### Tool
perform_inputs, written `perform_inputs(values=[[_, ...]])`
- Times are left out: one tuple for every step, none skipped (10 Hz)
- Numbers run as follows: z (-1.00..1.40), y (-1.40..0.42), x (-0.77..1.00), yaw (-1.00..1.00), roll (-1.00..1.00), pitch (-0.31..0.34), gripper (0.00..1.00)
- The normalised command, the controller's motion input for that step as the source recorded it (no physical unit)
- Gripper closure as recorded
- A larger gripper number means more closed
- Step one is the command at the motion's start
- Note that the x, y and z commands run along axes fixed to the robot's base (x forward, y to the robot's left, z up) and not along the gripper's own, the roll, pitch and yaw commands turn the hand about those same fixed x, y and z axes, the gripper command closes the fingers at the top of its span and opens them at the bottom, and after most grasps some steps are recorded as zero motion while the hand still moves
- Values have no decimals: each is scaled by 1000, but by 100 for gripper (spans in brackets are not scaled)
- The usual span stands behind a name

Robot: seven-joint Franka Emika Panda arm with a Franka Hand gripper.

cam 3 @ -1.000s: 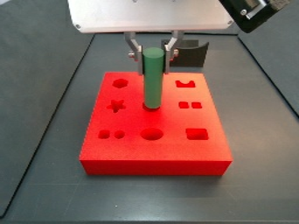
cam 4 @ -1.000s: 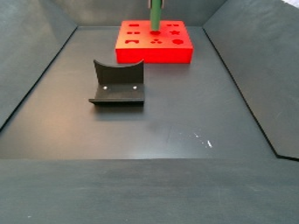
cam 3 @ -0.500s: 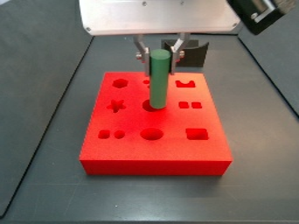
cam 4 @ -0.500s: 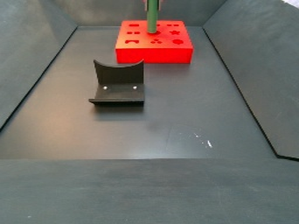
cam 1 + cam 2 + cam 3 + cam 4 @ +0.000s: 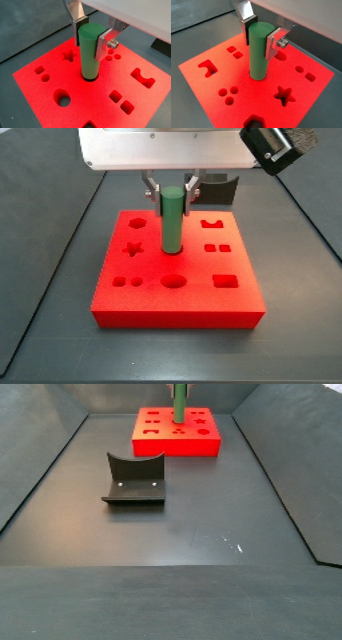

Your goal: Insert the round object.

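The round object (image 5: 173,220), a plain green peg, stands upright with its lower end in the centre hole of the red block (image 5: 178,300). The gripper (image 5: 173,188) is shut on the peg's top, a dark pad on each side. Both wrist views show the peg (image 5: 90,55) (image 5: 258,52) between the silver fingers (image 5: 105,44) (image 5: 274,44), entering the block (image 5: 47,85) (image 5: 211,75). The gripper (image 5: 92,31) (image 5: 261,31) is straight above the hole. In a side view the peg (image 5: 178,398) rises from the block (image 5: 178,446) at the far end.
The block has other shaped holes: a star (image 5: 134,249), a round one (image 5: 174,282), a square (image 5: 226,282). The fixture (image 5: 134,479) stands on the dark floor apart from the block, and shows behind the gripper (image 5: 222,190). Walls border the floor.
The gripper and peg top swayed slightly right, then back left. The peg's lower end stays at the centre hole. The grip has not changed.
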Motion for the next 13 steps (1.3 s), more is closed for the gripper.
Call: perform_inputs(values=[[-123,-63,143,29,0,-6,100],[-137,-37,154,20,0,0,100],[-129,-3,89,34,11,0,100],[-123,0,0,31,20,0,100],[-160,0,0,11,33,-4,100],[-226,0,0,14,100,-40,100],[-263,-189,0,63,243,-76,100],[-297,-197,0,120,264,-101,100],[-357,-171,0,117,271,-114,100],[-486,-117,0,120,234,-139,100],[-611,-66,0,103,187,-151,100],[-686,-29,0,89,133,-154,100],[-694,-29,0,89,137,-156,100]])
